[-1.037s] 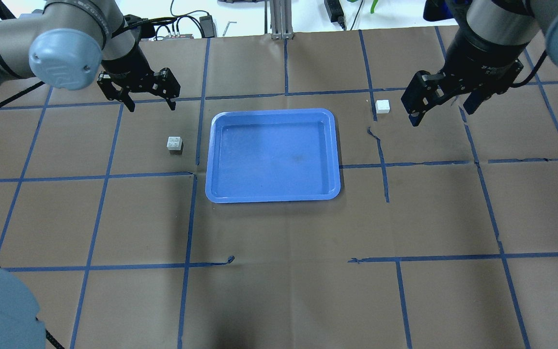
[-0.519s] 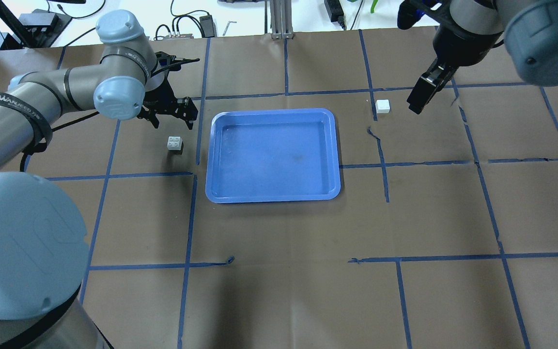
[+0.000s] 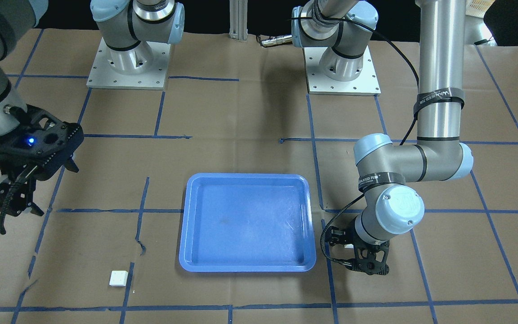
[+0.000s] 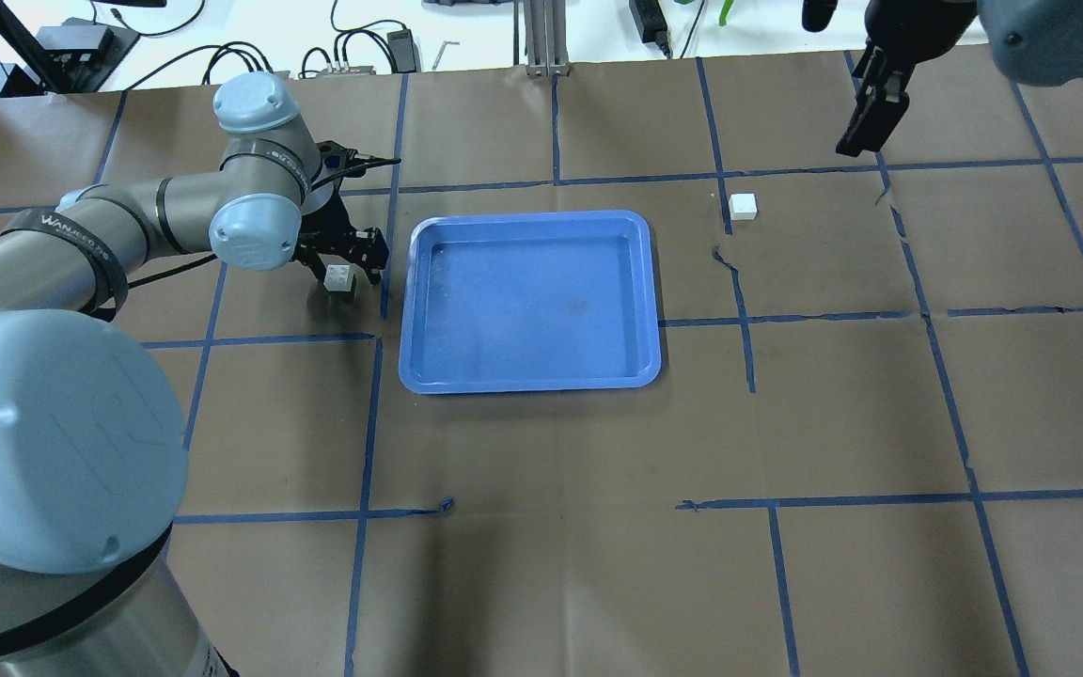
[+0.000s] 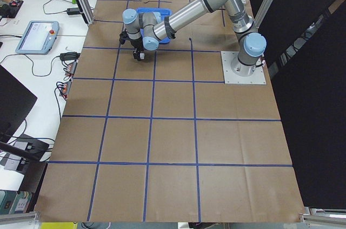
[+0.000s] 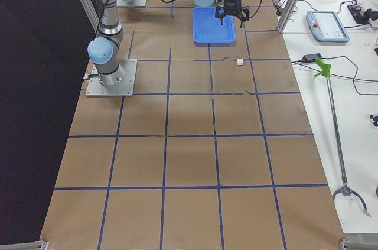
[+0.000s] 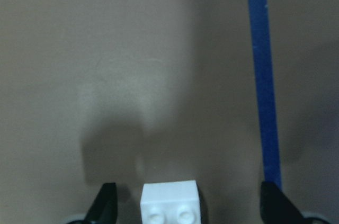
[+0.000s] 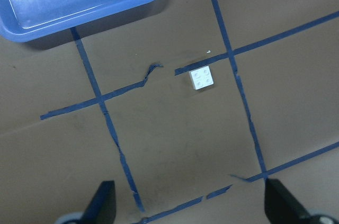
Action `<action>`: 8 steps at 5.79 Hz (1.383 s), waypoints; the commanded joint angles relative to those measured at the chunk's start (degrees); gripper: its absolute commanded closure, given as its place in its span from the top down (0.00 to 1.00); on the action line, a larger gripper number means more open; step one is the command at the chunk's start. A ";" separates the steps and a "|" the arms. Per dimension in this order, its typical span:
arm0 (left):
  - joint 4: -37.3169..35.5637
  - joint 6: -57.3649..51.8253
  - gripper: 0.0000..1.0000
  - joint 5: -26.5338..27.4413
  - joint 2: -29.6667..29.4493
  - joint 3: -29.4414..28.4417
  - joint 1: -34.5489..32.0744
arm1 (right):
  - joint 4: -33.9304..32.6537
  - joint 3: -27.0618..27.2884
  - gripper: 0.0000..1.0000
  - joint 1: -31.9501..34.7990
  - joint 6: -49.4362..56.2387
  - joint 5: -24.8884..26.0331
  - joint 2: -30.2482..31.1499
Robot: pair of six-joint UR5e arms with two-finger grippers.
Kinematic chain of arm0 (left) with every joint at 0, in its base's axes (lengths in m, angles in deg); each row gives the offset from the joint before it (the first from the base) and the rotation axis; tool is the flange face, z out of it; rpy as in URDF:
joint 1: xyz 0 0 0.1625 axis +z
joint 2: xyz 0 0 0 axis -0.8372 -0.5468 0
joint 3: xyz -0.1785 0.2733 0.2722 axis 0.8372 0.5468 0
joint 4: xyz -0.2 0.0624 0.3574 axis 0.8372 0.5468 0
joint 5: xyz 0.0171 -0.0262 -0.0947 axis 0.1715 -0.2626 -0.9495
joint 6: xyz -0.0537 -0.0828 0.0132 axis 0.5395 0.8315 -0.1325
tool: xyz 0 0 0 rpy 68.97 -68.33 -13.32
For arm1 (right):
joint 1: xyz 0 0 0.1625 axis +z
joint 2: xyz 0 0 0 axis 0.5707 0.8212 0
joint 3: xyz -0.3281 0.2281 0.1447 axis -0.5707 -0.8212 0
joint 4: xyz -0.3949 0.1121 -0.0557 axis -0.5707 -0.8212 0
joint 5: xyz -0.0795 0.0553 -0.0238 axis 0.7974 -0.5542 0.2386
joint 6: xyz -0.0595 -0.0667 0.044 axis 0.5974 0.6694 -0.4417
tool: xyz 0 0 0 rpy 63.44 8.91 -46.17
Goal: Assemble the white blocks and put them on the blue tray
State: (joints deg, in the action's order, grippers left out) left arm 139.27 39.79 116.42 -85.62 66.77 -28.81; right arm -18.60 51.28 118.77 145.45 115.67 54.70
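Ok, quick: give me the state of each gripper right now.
Left gripper: open, straddling a white block, not gripping it.
Right gripper: open, empty, above the table and apart from the other white block.

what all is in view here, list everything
white blocks: two, white; left block on the robot's left of the tray, right block on its right, both on the table
blue tray: one, blue, table centre, empty
table: one, brown cover with blue tape grid
left fingers: pair, black, open either side of the left block
right fingers: pair, black, open, raised above the table
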 commanded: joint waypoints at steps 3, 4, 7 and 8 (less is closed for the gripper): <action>0.76 -1.13 0.03 1.21 1.25 -0.86 0.23 | -0.05 -6.23 1.00 -3.53 20.13 -14.99 -12.10; 3.45 -1.04 0.02 1.21 2.74 -1.64 0.06 | 0.12 -5.79 1.00 -5.64 25.57 -20.62 -14.73; 4.54 -9.87 0.03 0.51 6.19 -0.69 -16.14 | -0.84 -3.15 1.00 -9.35 33.86 -32.25 -23.43; 3.84 -19.84 0.04 0.51 5.83 -0.25 -19.59 | -0.84 -2.80 1.00 -9.44 34.49 -32.72 -25.28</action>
State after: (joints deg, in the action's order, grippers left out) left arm 143.57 27.87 116.94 -79.43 66.15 -44.35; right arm -19.34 48.10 109.65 178.89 84.23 31.48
